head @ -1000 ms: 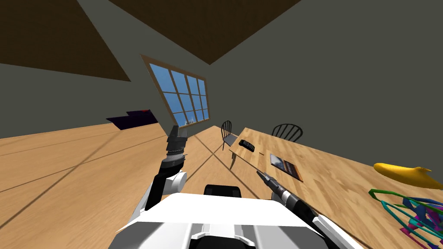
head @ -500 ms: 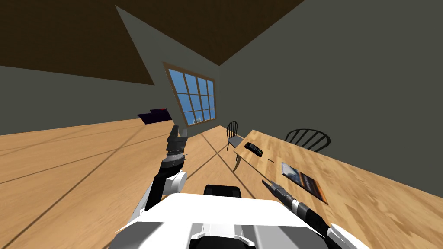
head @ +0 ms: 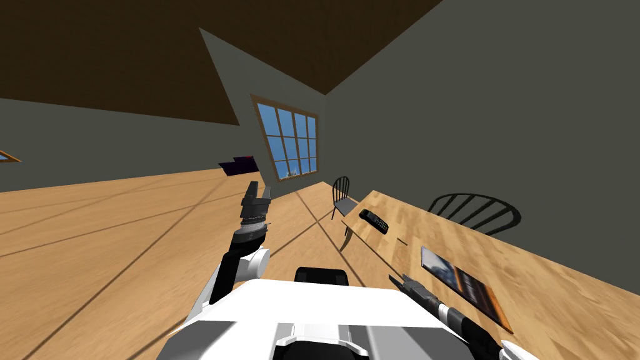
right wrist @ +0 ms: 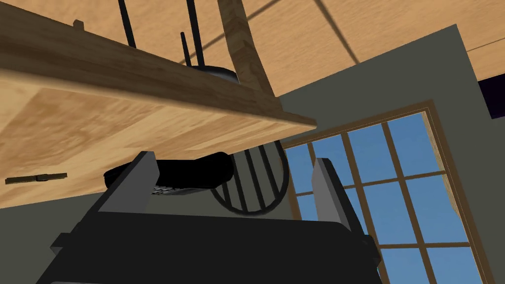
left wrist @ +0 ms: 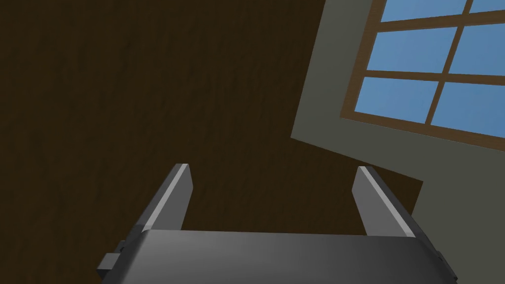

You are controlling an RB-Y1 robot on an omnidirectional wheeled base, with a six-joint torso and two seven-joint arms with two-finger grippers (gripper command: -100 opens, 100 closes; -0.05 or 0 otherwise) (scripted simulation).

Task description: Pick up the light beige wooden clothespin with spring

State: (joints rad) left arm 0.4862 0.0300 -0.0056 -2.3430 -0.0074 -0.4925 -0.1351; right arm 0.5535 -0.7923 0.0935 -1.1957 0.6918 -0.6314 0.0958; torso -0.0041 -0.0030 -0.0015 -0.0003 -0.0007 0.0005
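Observation:
The clothespin (right wrist: 35,178) is a thin tan stick with a dark band at its middle, lying flat on the wooden table (right wrist: 98,113). In the head view the clothespin (head: 402,241) is a small dark dash between a black remote (head: 374,220) and a book (head: 465,284). My right gripper (head: 400,282) hovers at the table's near edge, short of the clothespin. In the right wrist view my right gripper (right wrist: 235,160) is open with nothing between its fingers, and the remote (right wrist: 167,172) lies just beyond one finger. My left gripper (head: 257,189), raised over the floor, is open (left wrist: 272,168) and holds nothing.
Two dark spindle-back chairs stand at the table, one at its far end (head: 340,194) and one along its wall side (head: 478,209). A window (head: 290,140) is in the far wall. Wooden floor (head: 125,237) stretches to my left.
My view has swung, so the table has slid right and nearer, and a yellow thing and a coloured wire thing have left the picture. My right gripper sits lower beside the table edge.

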